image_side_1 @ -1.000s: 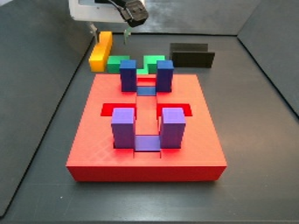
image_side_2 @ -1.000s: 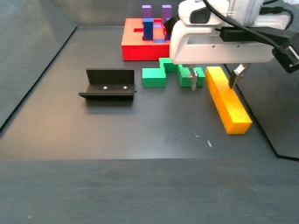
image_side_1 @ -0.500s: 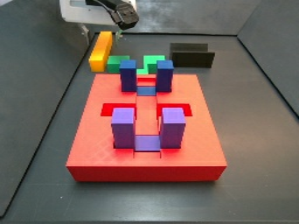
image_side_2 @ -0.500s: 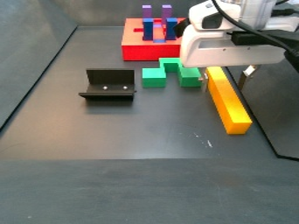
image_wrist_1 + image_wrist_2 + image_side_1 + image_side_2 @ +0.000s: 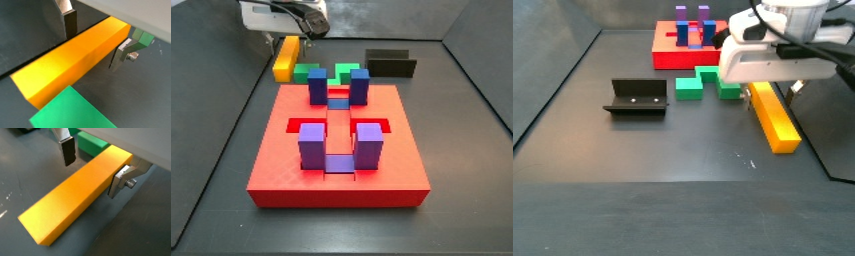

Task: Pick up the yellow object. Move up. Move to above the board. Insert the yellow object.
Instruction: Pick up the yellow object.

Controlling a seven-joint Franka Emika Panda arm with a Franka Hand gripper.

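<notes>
I'm hanging my claw (image 5: 95,41) low over the middle of the yellow object (image 5: 70,60), w/ one finger (image 5: 70,22) on each long side of the bar; in both wrist views the jaws are standing wide, pads apart from the bar's faces, so nothing's gripped. The other finger (image 5: 121,179) is sitting just beside the bar's opposite face. The yellow object (image 5: 772,115) is lying flat on the dark desk (image 5: 660,160), well apart from the board (image 5: 338,150), which is sitting nearer the cam in a side view w/ its blue and purple posts (image 5: 369,145) upright. A green block (image 5: 91,141) is lying just beside one end of the bar; in a side view the green pcs (image 5: 707,84) are sitting btwn the bar and the board (image 5: 673,47). The fixture (image 5: 636,98) is standing on the desk, apart from the rest.
</notes>
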